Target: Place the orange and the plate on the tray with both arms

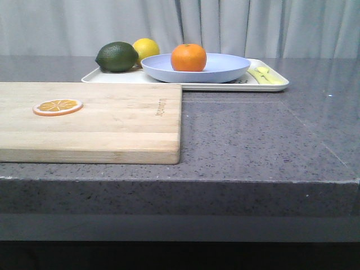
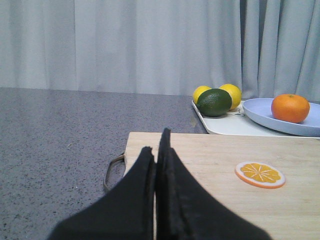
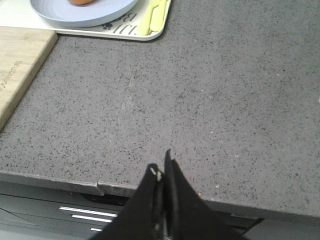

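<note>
Left gripper [image 2: 159, 150], right gripper [image 3: 162, 167]: angular black fingers pressed together, empty. Round orange [image 1: 188, 57] in shallow matte lavender plate [image 1: 225, 72], on cream tray [image 1: 112, 77], 12 o'clock of wooden board [image 1: 101, 121].

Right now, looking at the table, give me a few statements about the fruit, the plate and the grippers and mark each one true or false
1. The orange sits on the plate. True.
2. The plate rests on the cutting board. False: it is on the tray.
3. The orange slice lies on the cutting board. True.
4. The left gripper holds the lime. False: its fingers are shut on nothing, and the lime is on the tray.
5. The right gripper is shut and empty. True.
</note>
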`<state>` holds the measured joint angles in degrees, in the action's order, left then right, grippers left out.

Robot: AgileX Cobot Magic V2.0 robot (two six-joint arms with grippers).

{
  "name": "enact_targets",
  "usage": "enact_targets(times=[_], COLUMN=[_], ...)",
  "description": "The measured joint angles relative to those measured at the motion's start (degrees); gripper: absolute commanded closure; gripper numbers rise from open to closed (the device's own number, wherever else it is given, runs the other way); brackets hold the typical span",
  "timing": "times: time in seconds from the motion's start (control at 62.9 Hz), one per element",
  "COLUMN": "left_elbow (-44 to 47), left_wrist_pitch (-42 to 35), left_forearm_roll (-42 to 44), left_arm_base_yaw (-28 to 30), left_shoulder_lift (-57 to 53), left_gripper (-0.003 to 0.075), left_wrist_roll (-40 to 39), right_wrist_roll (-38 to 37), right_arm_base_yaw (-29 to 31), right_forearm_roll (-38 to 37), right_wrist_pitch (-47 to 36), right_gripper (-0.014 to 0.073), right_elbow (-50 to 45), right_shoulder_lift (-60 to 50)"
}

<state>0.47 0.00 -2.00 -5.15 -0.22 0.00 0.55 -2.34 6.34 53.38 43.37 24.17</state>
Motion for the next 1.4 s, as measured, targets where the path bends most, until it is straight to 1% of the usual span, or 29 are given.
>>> enact_targets(times=[1.129,1.192,1.256,1.399], left_elbow=[0.0,0.0,0.0,0.0], left_wrist_pitch=[1.1,1.1,1.1,1.1], left_forearm_roll=[-0.5,-0.5,-0.5,-0.5], left_arm_base_yaw=[0.1,0.1,0.1,0.1], left_shoulder_lift=[0.0,0.0,0.0,0.0], left_gripper=[0.074,0.074,0.074,0.074], left_wrist_roll=[0.0,0.0,0.0,0.0], right_wrist_roll=[0.0,0.0,0.6,4.1], right_arm_base_yaw=[0.0,0.0,0.0,0.0], right_forearm_roll=[-0.1,-1.0,-1.9,-2.7], right_wrist_pitch=[0.0,-1.6,-5.0,-15.9], right_gripper=[0.0662,0.066,0.066,0.066], right_elbow=[-0.1,-1.2,-3.5,-13.7], right_shoulder_lift=[-0.2,-1.1,-3.1,-10.5])
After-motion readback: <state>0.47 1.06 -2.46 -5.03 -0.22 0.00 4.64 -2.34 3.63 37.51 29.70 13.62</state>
